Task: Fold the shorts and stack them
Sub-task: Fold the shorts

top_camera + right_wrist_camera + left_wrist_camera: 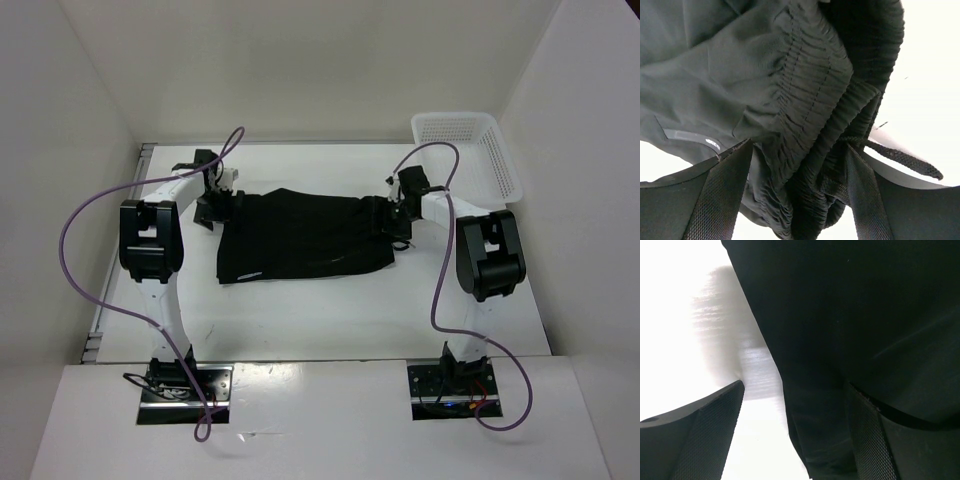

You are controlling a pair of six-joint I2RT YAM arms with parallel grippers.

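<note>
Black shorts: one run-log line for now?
black soft fabric shorts: spread on white table | left gripper: open, straddling shorts' edge | right gripper: open, straddling bunched waistband

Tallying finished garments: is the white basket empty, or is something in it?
Empty: the top view shows only bare mesh inside the basket; the shorts lie outside it on the table.

Top view: bright, even, diffuse overhead light; shadows soft. Left wrist: table [680, 315] blown out upper left, glare streaks centre-left; shorts [865, 315] underexposed, featureless. Right wrist: fabric folds sharp.
</note>
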